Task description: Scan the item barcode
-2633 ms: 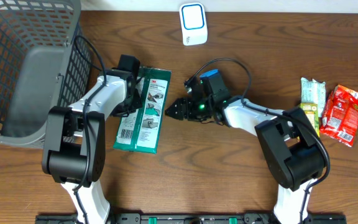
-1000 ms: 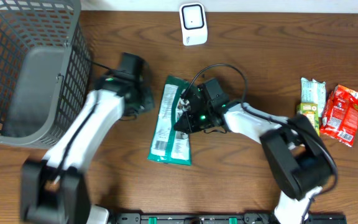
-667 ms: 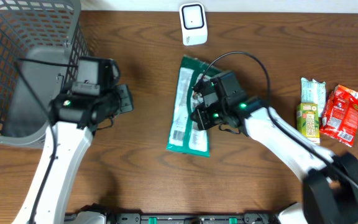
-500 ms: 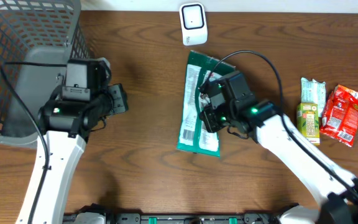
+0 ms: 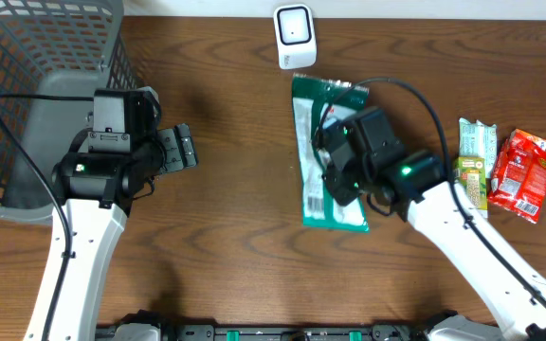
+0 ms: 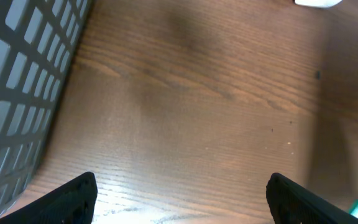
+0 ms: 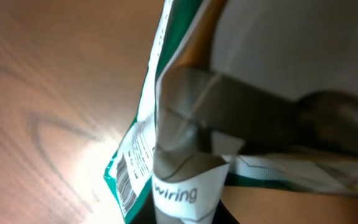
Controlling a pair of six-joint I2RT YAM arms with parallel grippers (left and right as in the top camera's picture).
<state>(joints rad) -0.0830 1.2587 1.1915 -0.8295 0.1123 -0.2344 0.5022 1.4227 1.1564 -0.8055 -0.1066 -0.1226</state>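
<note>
Green packet (image 5: 309, 118), gripped firmly by the right gripper (image 5: 330, 169), with its upper edge near the white scanner (image 5: 293, 36); left gripper (image 5: 180, 150), jaws spread wide and empty, well left of the scanner.

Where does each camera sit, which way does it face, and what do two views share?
Overhead: above the table, facing straight down; shows the left gripper open, the right gripper shut on the green package, plus basket and scanner.
Left wrist: rides that wrist, facing down at wood beside the basket; its two fingertips show.
Right wrist: close against the package's barcode; own fingers unclear.
Shared: overhead and right wrist both show the package.
</note>
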